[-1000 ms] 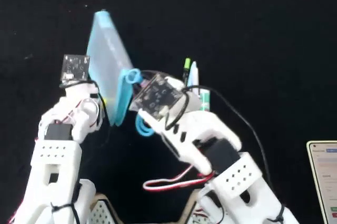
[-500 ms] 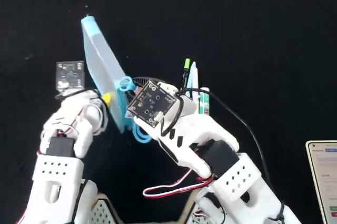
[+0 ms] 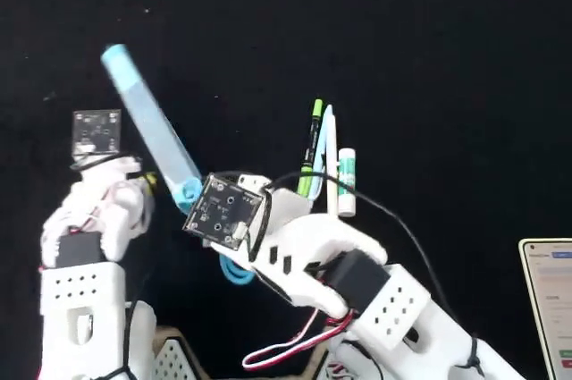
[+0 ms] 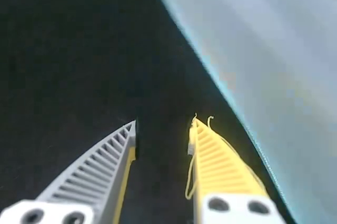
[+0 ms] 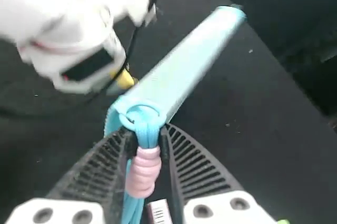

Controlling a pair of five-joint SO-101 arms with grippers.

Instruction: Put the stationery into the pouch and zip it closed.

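The light blue pouch [image 3: 147, 116] is lifted off the table and tilted, edge-on in the high view. My right gripper [image 3: 190, 192] is shut on the blue loop with a pink bead [image 5: 143, 166] at the pouch's [image 5: 184, 66] near corner. My left gripper [image 4: 162, 126] is open with nothing between its fingers, and the pouch [image 4: 274, 50] hangs just beside its yellow finger [image 4: 216, 166]. From above, the left gripper [image 3: 147, 181] sits close to the pouch's lower end. A green pen [image 3: 313, 143], a white pen [image 3: 329, 152] and a glue stick [image 3: 347, 181] lie on the black table to the right.
A lit screen [image 3: 547, 299] lies at the table's right edge. A red and white cable [image 3: 286, 349] loops under the right arm. The left arm's body [image 5: 68, 23] shows close to the pouch in the right wrist view.
The right gripper has pulled the pouch's corner left and toward the front, swinging the pouch edge-on. The left arm has shifted left, and its yellow finger has come off the pouch.
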